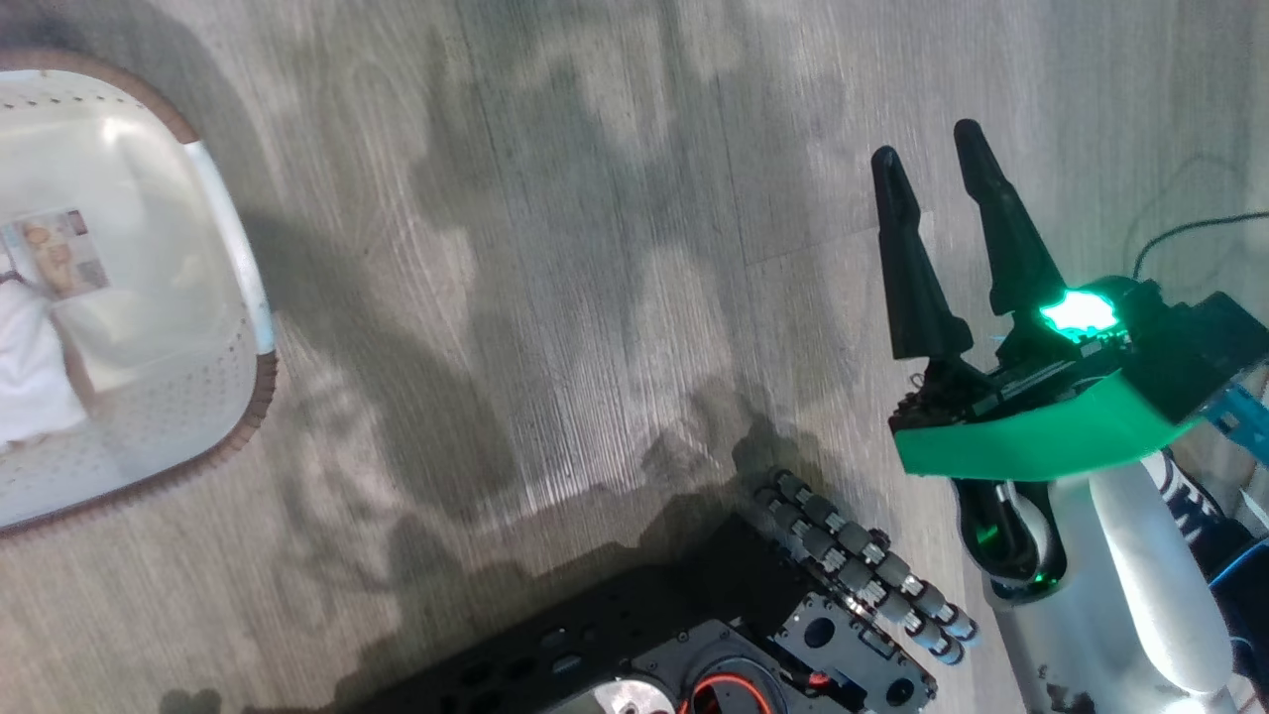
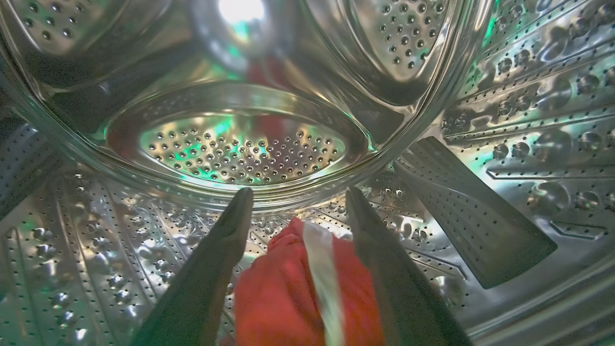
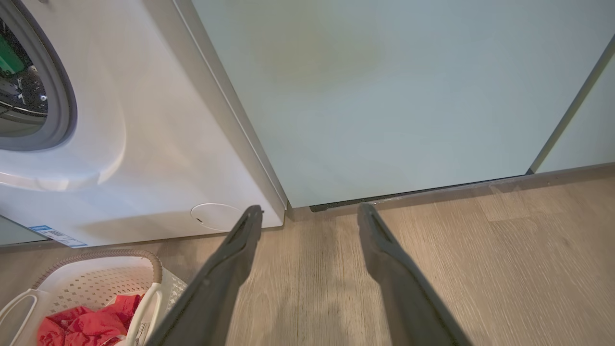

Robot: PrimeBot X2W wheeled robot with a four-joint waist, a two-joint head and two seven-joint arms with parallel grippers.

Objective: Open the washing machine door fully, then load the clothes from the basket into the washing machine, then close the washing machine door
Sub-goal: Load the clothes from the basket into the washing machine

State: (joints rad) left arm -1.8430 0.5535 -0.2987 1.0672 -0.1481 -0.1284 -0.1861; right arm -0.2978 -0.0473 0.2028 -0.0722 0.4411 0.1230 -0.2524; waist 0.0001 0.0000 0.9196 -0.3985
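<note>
My left gripper (image 2: 299, 191) is inside the washing machine's steel drum (image 2: 504, 120), fingers spread open. A red garment with a white stripe (image 2: 283, 298) hangs loose between them over the drum floor. My right gripper (image 1: 926, 141) is open and holds nothing above the wood floor; the right wrist view shows this gripper (image 3: 310, 208) facing the pale cabinet and floor right of the washing machine (image 3: 158, 144), whose grey seal rings the open mouth. The basket (image 1: 260, 387) sits at far left with white fabric (image 1: 30, 377) inside; in the right wrist view the basket (image 3: 110, 253) holds red clothes (image 3: 86, 324). The washing machine door is out of view.
A pale teal cabinet (image 3: 384, 96) stands right of the washer. My black wheeled base (image 1: 694, 645) is at the bottom of the head view. A dark cable (image 1: 1180, 233) lies on the floor at far right. Wood floor (image 1: 595, 297) stretches between basket and right arm.
</note>
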